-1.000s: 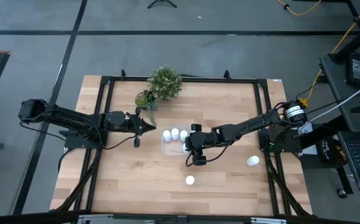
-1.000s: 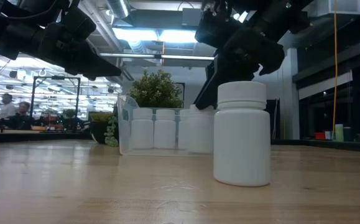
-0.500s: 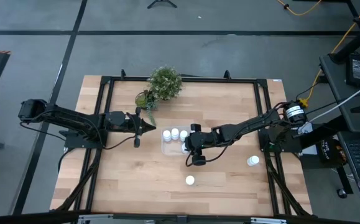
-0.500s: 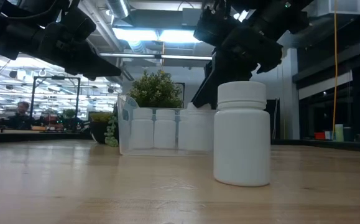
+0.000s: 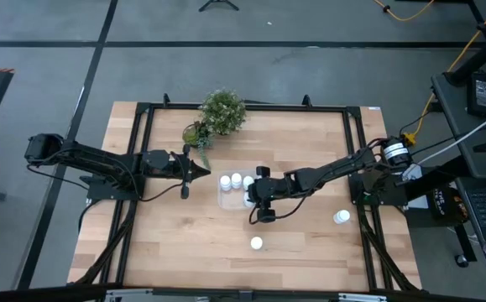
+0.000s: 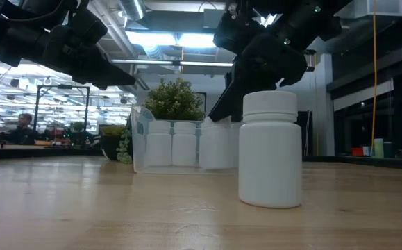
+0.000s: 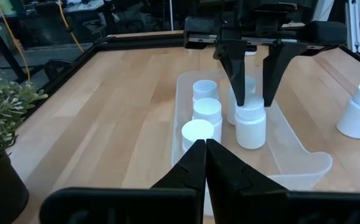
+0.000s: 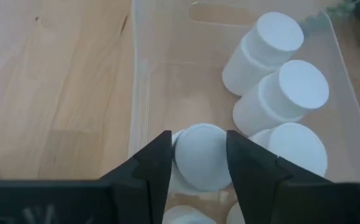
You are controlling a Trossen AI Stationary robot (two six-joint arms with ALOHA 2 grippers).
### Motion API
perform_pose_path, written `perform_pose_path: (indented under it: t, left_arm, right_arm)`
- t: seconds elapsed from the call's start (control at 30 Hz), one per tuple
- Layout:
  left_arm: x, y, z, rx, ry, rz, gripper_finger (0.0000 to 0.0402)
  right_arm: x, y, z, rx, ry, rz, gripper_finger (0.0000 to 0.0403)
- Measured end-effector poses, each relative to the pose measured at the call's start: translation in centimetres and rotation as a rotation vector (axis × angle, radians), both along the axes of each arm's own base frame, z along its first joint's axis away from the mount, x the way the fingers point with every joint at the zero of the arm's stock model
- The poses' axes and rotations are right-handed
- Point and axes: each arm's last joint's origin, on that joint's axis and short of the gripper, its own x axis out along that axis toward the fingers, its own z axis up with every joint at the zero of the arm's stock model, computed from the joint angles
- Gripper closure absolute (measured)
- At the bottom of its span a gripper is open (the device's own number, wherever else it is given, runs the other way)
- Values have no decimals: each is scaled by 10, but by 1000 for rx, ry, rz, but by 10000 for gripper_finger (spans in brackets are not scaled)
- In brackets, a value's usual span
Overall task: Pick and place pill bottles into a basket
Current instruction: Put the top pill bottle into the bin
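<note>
Robotics lab: framed wooden bench (image 5: 167, 243), grey floor (image 5: 49, 67), strip lights (image 6: 152, 38), distant workstations.

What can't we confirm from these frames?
- Bottle count in the basket: the right pincer hides part of it in the left wrist view and in the high view.
- Whether the right pincer's fingers touch the bottle between them: right wrist view, contact unclear.
- Far bottle: outside the low view, off to the right.
</note>
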Motion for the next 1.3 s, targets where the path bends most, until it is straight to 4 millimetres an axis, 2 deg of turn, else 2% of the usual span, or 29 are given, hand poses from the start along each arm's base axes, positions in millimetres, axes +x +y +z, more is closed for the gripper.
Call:
perform_pose_path:
  t: [0.4, 0.9, 1.3]
  left_arm:
    - [0, 0, 0, -14, 3, 3, 394]
    - [0, 0, 0, -14, 3, 3, 398]
    - [0, 0, 0, -14, 3, 3, 398]
  right_arm:
    - [0, 0, 0, 7, 4, 2, 248]
    - [-2, 0, -5, 7, 34, 7, 171]
    - [0, 1, -1, 2, 29, 8, 166]
